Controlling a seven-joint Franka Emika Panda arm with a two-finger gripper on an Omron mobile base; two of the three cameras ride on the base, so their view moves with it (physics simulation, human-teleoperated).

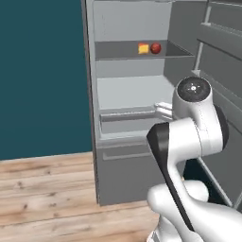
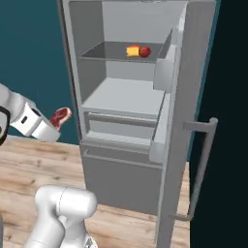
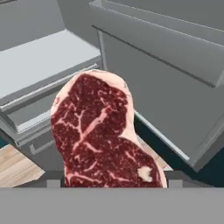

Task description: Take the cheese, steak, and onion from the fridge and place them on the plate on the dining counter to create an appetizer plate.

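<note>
I've got the steak (image 3: 103,133) in the claw (image 2: 57,121), pinched between the jaws: in the hand view the red marbled slab with its pale fat rim stands up right in front of the camera, lower edge down between the finger tips, which are mostly hidden behind it. In the right base view the steak (image 2: 61,116) sticks out at the end of the white hand, out in the air in front of the fridge (image 2: 126,145), left of its open body, over the wood floor (image 2: 34,164) and apart from the shelves. Fridge door (image 2: 193,121) is swung open on the right, handle (image 2: 203,164) facing me, door bins on its inner face. On the upper shelf (image 1: 137,56) sit the cheese (image 1: 143,48) and the onion (image 1: 155,47), side by side, cheese left, onion right, just beside each other; can't tell if they touch. Same pair in the right base view: cheese (image 2: 132,51), onion (image 2: 144,51), toward the right part of that shelf. Middle shelf (image 2: 126,97) below is pale grey, drawers (image 2: 121,128) under it. In the left base view my arm's elbow and upper link block the lower right of the fridge. Teal wall (image 1: 42,75) left of the fridge.
</note>
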